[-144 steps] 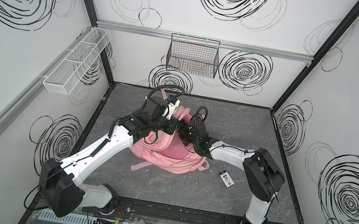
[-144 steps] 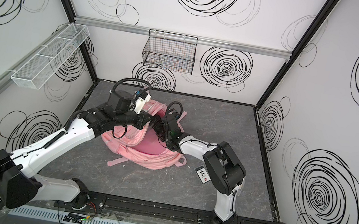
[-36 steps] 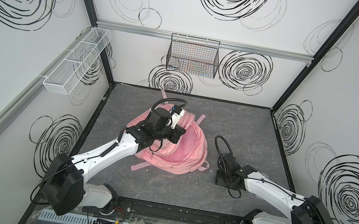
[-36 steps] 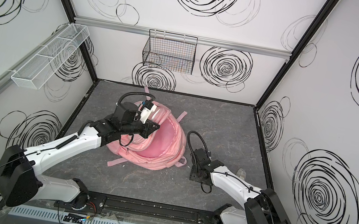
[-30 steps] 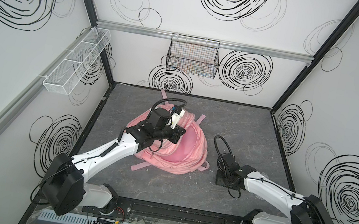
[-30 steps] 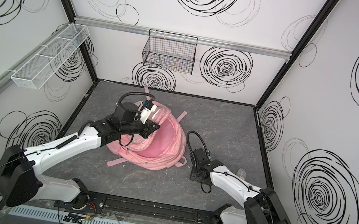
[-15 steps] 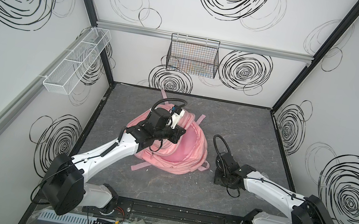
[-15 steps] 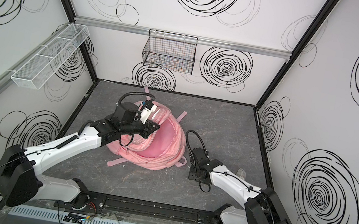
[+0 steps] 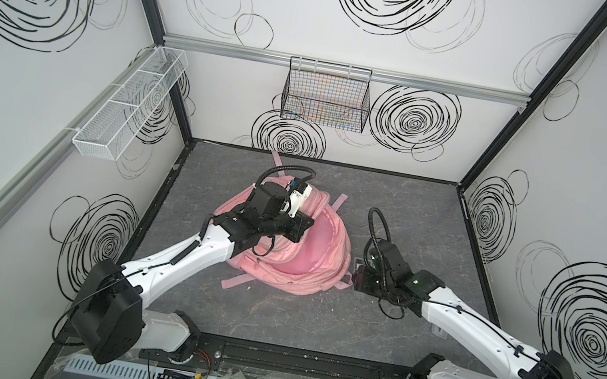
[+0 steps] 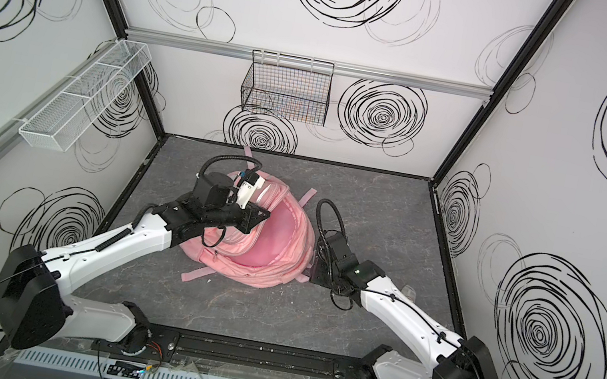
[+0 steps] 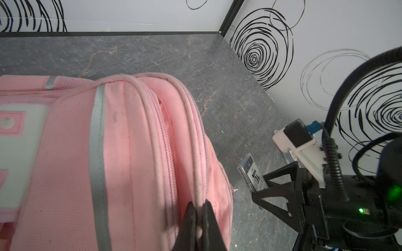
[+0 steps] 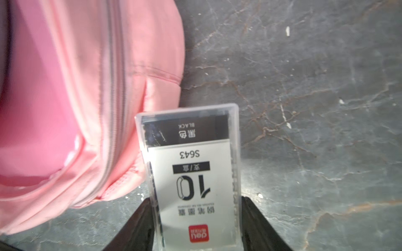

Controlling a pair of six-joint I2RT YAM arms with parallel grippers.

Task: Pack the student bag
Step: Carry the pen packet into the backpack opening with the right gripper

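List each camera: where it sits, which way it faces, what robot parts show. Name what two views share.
Top views: high above the front, looking down on the student bag; left arm, right arm show.
Left wrist: on that arm, looks across the bag; left gripper pinches it.
Right wrist: looks down at a clear box within the right gripper.
Shared: wrist views both show bag, box.

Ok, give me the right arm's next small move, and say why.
Probably raise the right gripper, with the clear box it appears to clamp, up and over the backpack rim. The left gripper pinches the rim piping, which seems to hold the mouth open, while the box sits low beside the backpack's outer wall, not yet above the opening.
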